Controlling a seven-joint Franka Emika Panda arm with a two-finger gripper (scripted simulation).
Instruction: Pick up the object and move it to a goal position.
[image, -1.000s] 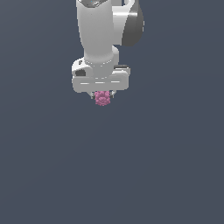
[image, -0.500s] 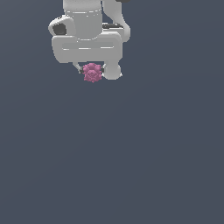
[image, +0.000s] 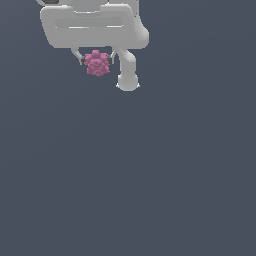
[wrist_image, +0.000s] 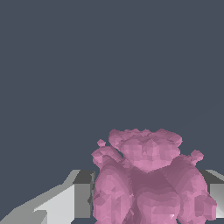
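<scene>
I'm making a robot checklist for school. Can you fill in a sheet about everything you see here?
Surface: plain dark grey-blue ground, bare where seen.
Job's things: pink bumpy object, held between the fingers, off the ground; it shows close up low in the wrist view.
Clutter: nothing seen.
Grippers: white gripper, jaws closed on the object; a finger sits on each side of it.
Cables: nothing seen.
Surroundings: only the white arm at the top of the exterior view; no goal marker seen.
</scene>
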